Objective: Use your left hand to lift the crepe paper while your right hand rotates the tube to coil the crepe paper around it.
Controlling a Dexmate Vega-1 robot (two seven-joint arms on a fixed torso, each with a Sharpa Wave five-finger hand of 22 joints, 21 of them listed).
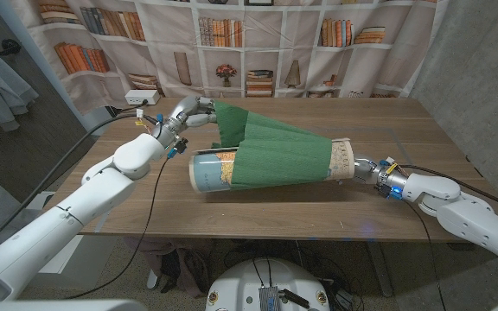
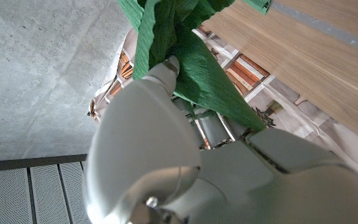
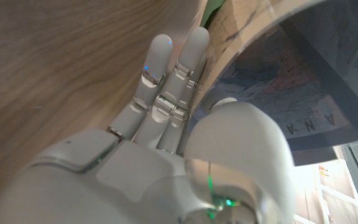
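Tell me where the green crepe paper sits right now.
In the head view, the green crepe paper is above mid-table, draped around the printed cardboard tube. Its far corner is lifted by the left robot hand, and the right robot hand holds the tube's other end.

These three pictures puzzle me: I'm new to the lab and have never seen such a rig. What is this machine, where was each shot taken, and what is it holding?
It is a robot with two white arms, each ending in a hand, standing at a wooden table. The wide picture comes from a camera on its head, looking down. The other two come from cameras on its wrists, looking along each hand, so they appear turned. Above the table is a tube on its side, partly wrapped in green crepe paper. The left hand holds the paper's loose end up; its wrist view shows the fingers in the green folds. The right hand grips the tube's far end.
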